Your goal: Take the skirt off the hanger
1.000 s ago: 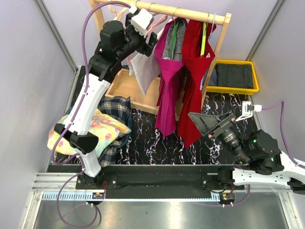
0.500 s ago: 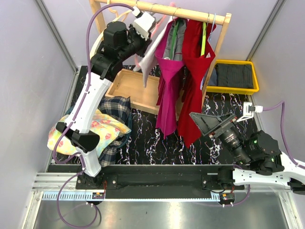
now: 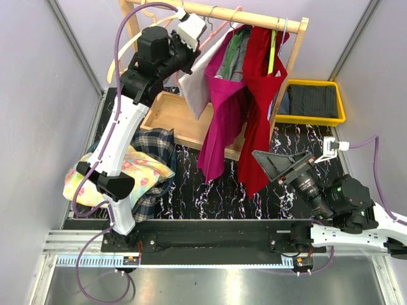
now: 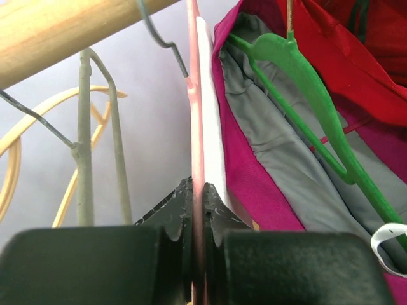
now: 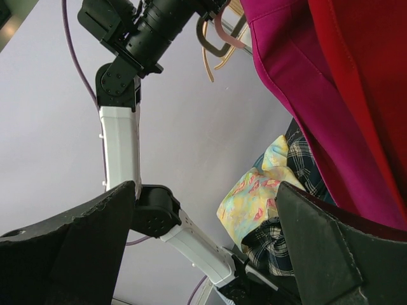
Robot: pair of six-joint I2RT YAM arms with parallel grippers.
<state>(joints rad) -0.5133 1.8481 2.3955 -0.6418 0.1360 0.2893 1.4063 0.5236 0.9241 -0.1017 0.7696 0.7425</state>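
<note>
The thin, pale grey-white skirt (image 3: 198,86) is not yet off its pink plastic hanger (image 4: 197,159), and the hanger's hook is on the round wooden rail (image 3: 254,17), so the main work is not done. I judge that only the first grasp is made.

The skirt hangs at about 11 o'clock in the top view. It hangs close against the magenta dress (image 3: 222,121) just beside it. It looks light and limp, so it may slip easily.

The left gripper (image 4: 198,203) is clamped tight on the hanger's bar, with the white cloth edge touching at the 3 o'clock side. I cannot tell if the cloth is also pinched.

The right gripper (image 5: 203,210) waits at 4 o'clock with its jaws wide apart and holds nothing.
</note>
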